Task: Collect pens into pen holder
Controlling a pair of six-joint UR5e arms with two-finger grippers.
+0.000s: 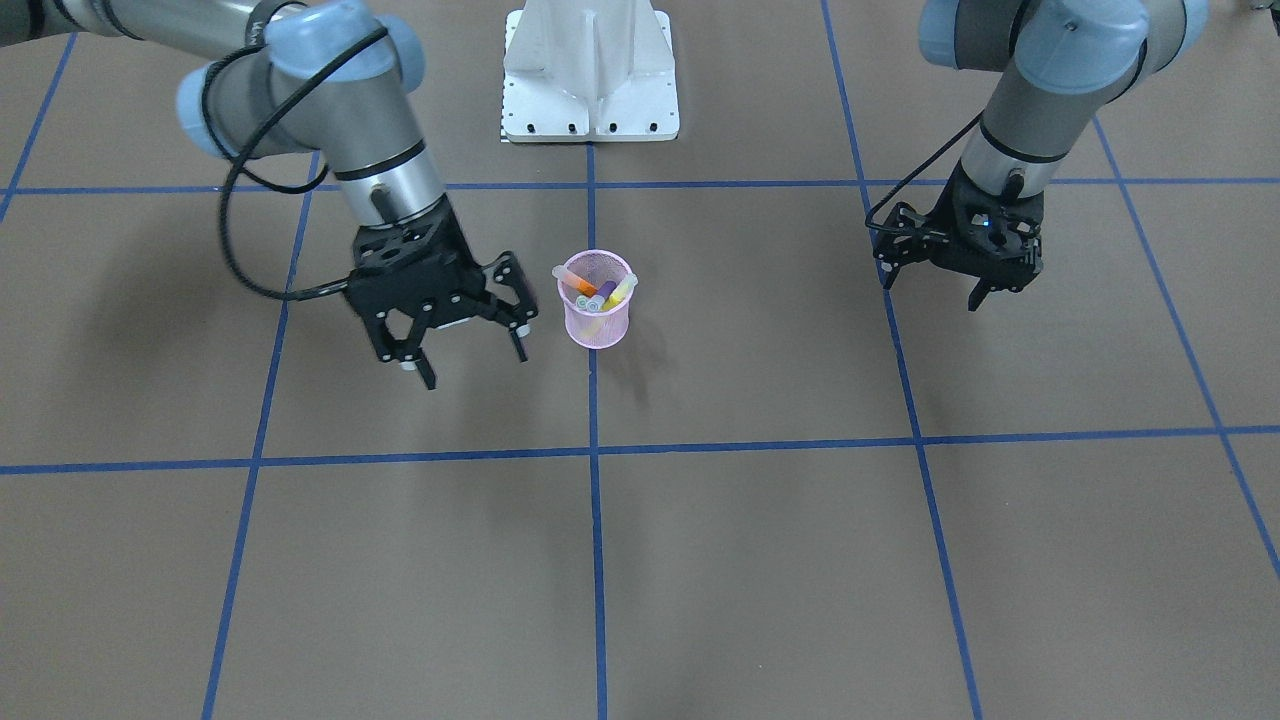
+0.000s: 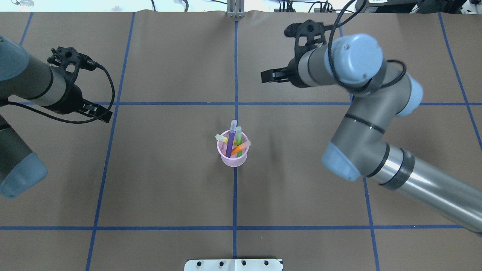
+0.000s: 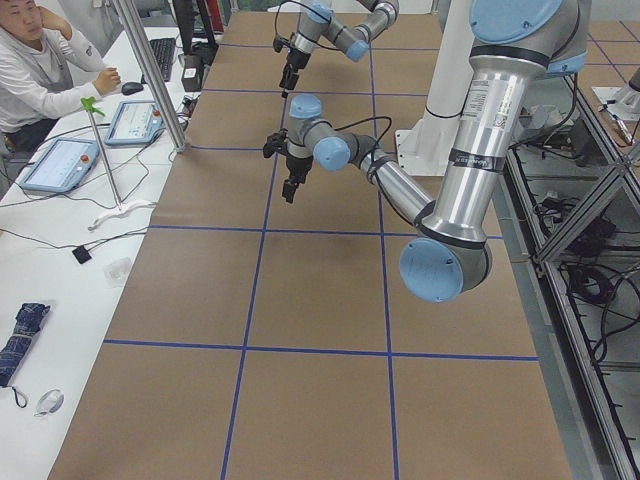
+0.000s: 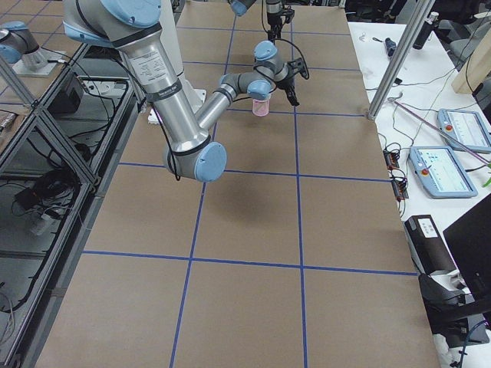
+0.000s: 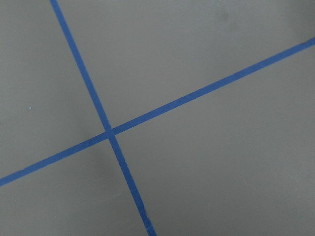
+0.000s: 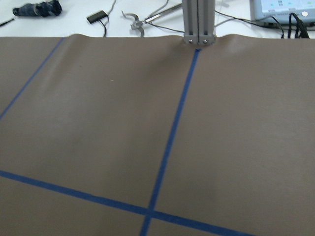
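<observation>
The pink wire-mesh pen holder [image 1: 597, 322] stands upright on the table's centre tape line; it also shows in the overhead view [image 2: 233, 158] and the exterior right view [image 4: 261, 107]. All the pens stand in it, caps up: purple [image 2: 230, 145], orange [image 2: 238, 149], green [image 2: 238, 140] and yellow [image 2: 222, 138]. My right gripper [image 1: 475, 365] is open and empty, hanging just beside the holder. My left gripper [image 1: 930, 292] is open and empty, well away on the holder's other side. The left wrist view shows only table and tape.
The brown table carries a grid of blue tape lines [image 1: 592, 450]. The white robot base plate [image 1: 590, 80] is behind the holder. A metal post [image 6: 199, 22] stands at the table's far edge. An operator [image 3: 40, 70] sits at the side desk.
</observation>
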